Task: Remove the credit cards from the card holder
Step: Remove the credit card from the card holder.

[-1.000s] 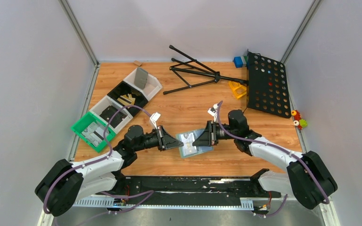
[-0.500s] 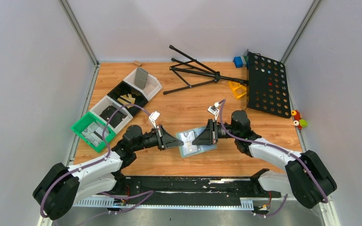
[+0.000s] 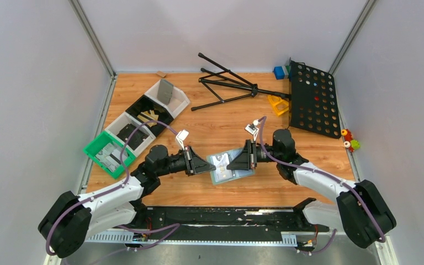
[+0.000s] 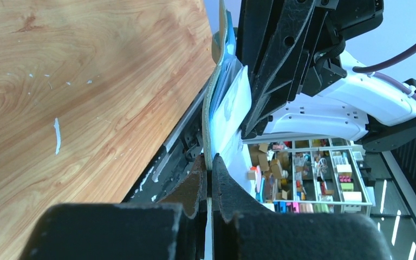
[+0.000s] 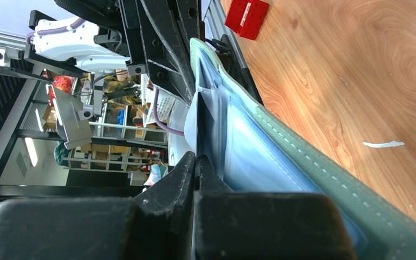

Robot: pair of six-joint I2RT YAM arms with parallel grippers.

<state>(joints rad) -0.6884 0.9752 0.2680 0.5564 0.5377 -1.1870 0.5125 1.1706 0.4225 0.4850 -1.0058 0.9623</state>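
The grey-blue card holder (image 3: 233,174) is held up between my two grippers in the middle of the table, with its pale sleeves facing up. My left gripper (image 3: 210,167) is shut on its left edge; in the left wrist view the fingertips (image 4: 210,162) pinch the holder's thin rim (image 4: 211,103). My right gripper (image 3: 229,165) is shut near the holder's middle. In the right wrist view its jaws (image 5: 196,160) pinch one of the thin, pale sleeves, beside the stitched cover (image 5: 309,170). Any cards are hidden in the sleeves.
A green tray (image 3: 91,148) and a row of white and black bins (image 3: 181,102) lie at the left. A black folding stand (image 3: 226,85), a perforated black board (image 3: 313,99), and blue (image 3: 279,72) and yellow (image 3: 277,104) blocks sit at the back. A red block (image 5: 246,16) lies near the front rail.
My right gripper's jaws have closed onto a pale sleeve near the holder's middle, and the right arm has drifted slightly right. The left gripper has stayed shut on the holder.
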